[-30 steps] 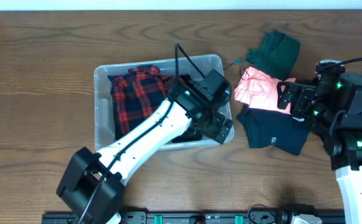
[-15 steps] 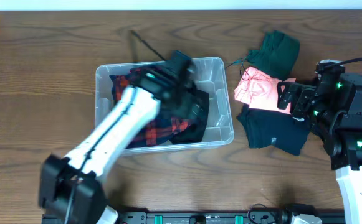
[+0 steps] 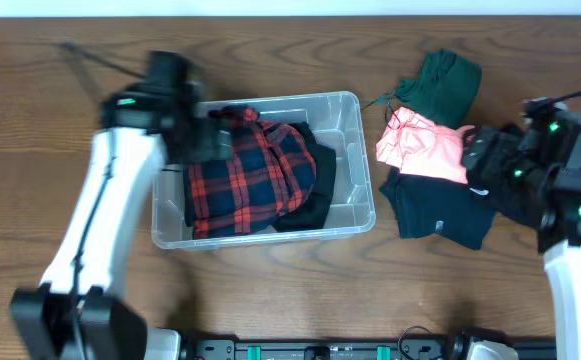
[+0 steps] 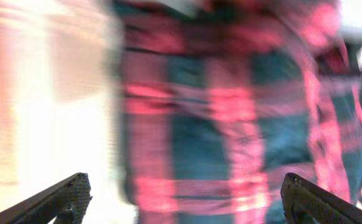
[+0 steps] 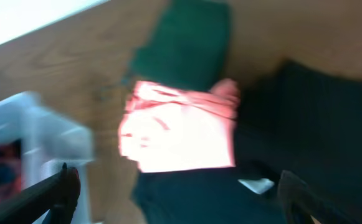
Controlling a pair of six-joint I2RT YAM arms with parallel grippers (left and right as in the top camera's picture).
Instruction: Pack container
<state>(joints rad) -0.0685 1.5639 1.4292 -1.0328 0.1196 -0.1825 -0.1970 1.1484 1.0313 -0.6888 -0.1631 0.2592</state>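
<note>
1. Your clear rectangular plastic container (image 3: 358, 140) stands on the brown wooden table (image 3: 270, 290), left of centre in the overhead view, with its long sides running left to right.
2. A crumpled red-and-dark plaid shirt (image 3: 250, 175) lies inside it and covers most of the floor. A black garment (image 3: 322, 192) lies against the shirt's right side, also inside the container.
3. Your left gripper (image 4: 184, 190) hangs over the container's left end, above the plaid shirt. The left wrist view is badly blurred. Its two fingertips show in the bottom corners, spread wide with nothing between them.
4. Your right gripper (image 5: 177, 183) hovers over the clothes to the right of the container. Its fingers are also spread wide and hold nothing.
5. Those clothes lie on the table just beside the container's right wall, outside it:
   - a folded pink garment (image 3: 420, 145) in the middle;
   - a dark green garment (image 3: 448, 82) touching it on the far side;
   - a flat dark teal garment (image 3: 438, 208) touching it on the near side.
6. The right wrist view is blurred too, and shows the pink garment straight ahead with the container's corner at the left edge.
</note>
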